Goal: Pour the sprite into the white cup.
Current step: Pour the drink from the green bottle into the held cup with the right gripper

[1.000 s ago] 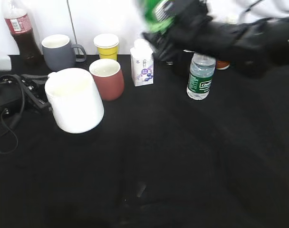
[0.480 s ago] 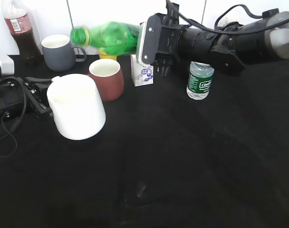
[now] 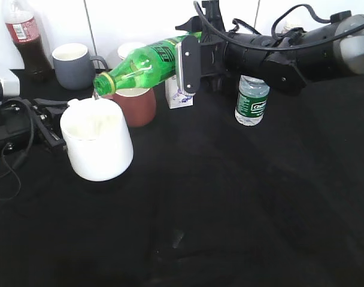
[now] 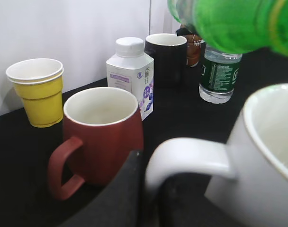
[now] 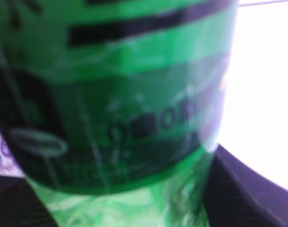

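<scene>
The sprite (image 3: 143, 63), a translucent green bottle, is held tilted with its mouth down to the left, just above the rim of the white cup (image 3: 98, 140). My right gripper (image 3: 188, 64) is shut on the sprite's body, which fills the right wrist view (image 5: 115, 109). My left gripper (image 4: 151, 198) is shut on the white cup's loop handle (image 4: 191, 153) and holds the cup at the left of the table. The sprite's neck end shows at the top of the left wrist view (image 4: 229, 23).
A reddish-brown mug (image 3: 137, 103) stands right behind the white cup. A grey mug (image 3: 74, 64), cola bottle (image 3: 26, 39), yellow paper cup (image 4: 37, 90), white carton (image 3: 177, 95), black mug (image 4: 166, 57) and clear water bottle (image 3: 252, 98) stand along the back.
My right gripper has swung the sprite from upright to tilted, bringing its mouth down to the left over the white cup. The white cup has moved a little toward the front.
</scene>
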`<act>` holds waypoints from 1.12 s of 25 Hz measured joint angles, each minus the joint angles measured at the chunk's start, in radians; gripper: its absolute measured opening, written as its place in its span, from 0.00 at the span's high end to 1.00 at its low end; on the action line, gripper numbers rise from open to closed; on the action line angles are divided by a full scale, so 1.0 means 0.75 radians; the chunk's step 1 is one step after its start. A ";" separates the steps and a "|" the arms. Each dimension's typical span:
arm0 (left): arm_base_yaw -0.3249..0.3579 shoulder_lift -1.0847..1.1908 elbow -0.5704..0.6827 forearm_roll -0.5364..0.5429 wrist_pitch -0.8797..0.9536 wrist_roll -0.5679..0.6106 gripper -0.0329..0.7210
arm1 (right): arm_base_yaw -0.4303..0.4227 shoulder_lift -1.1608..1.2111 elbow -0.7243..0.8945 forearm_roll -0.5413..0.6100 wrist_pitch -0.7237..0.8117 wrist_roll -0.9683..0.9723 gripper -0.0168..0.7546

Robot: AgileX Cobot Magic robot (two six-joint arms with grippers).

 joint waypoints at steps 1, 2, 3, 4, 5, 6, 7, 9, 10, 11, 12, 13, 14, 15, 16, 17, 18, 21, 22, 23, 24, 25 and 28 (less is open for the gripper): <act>0.000 0.000 0.000 0.000 0.000 0.000 0.87 | 0.000 0.000 0.000 0.006 -0.005 -0.021 0.33; 0.000 0.000 0.000 0.000 0.000 0.000 0.87 | 0.000 0.000 0.000 0.009 -0.027 -0.028 0.33; 0.000 0.000 0.000 0.001 0.000 0.000 0.87 | 0.000 0.000 0.000 0.025 -0.052 -0.031 0.33; 0.000 0.000 0.000 0.001 0.000 0.000 0.87 | 0.000 0.000 -0.001 0.037 -0.060 -0.035 0.33; 0.000 0.000 0.000 0.001 0.000 0.000 0.87 | 0.000 0.000 -0.001 0.039 -0.060 -0.041 0.35; 0.000 0.000 0.000 0.001 0.000 0.000 0.87 | 0.000 0.000 -0.003 0.042 -0.060 -0.062 0.36; 0.000 0.000 0.000 0.001 0.000 0.000 0.86 | 0.000 0.000 -0.003 0.045 -0.060 -0.078 0.36; 0.000 0.000 0.000 0.001 0.000 0.000 0.86 | 0.000 0.000 -0.003 0.048 -0.060 -0.090 0.36; 0.000 0.000 0.000 0.001 0.000 0.000 0.86 | 0.000 0.000 -0.003 0.051 -0.060 -0.094 0.36; 0.000 0.000 0.000 0.001 0.000 0.000 0.86 | 0.000 0.000 -0.003 0.055 -0.063 -0.094 0.36; 0.000 0.000 0.000 -0.001 0.000 0.000 0.86 | 0.000 0.000 -0.003 0.056 -0.071 -0.095 0.36; 0.000 0.000 0.000 -0.004 0.000 0.000 0.86 | 0.000 0.000 -0.003 0.056 -0.082 -0.095 0.36; 0.000 0.000 0.000 -0.008 0.001 0.000 0.86 | 0.000 0.000 -0.003 0.056 -0.097 -0.095 0.36; 0.000 0.000 0.000 -0.016 0.001 0.000 0.86 | 0.000 0.000 -0.003 0.058 -0.102 -0.095 0.36; 0.000 0.000 0.000 -0.025 0.001 0.000 0.86 | 0.000 0.000 -0.003 0.058 -0.102 -0.095 0.36; 0.000 0.000 0.000 -0.033 0.003 0.001 0.86 | 0.000 0.000 -0.003 0.058 -0.103 -0.095 0.36; 0.000 0.000 0.000 -0.036 0.003 0.001 0.86 | 0.000 0.000 -0.003 0.058 -0.106 -0.095 0.36; 0.000 0.000 0.000 -0.048 0.013 0.001 0.86 | 0.000 0.000 -0.003 0.071 -0.111 -0.095 0.36; 0.000 0.000 0.000 -0.050 0.013 0.001 0.86 | 0.000 0.000 -0.003 0.075 -0.111 -0.099 0.36; 0.000 0.000 0.000 -0.050 0.013 0.003 0.86 | 0.000 0.000 -0.003 0.078 -0.111 -0.102 0.36; 0.000 0.000 0.000 -0.050 0.014 0.003 0.86 | 0.000 0.000 -0.003 0.080 -0.111 -0.112 0.36; 0.000 0.000 0.000 -0.050 0.015 0.003 0.86 | 0.000 0.000 -0.003 0.081 -0.111 -0.116 0.36; 0.000 0.000 0.000 -0.051 0.021 0.004 0.86 | 0.000 0.000 -0.003 0.081 -0.111 -0.123 0.36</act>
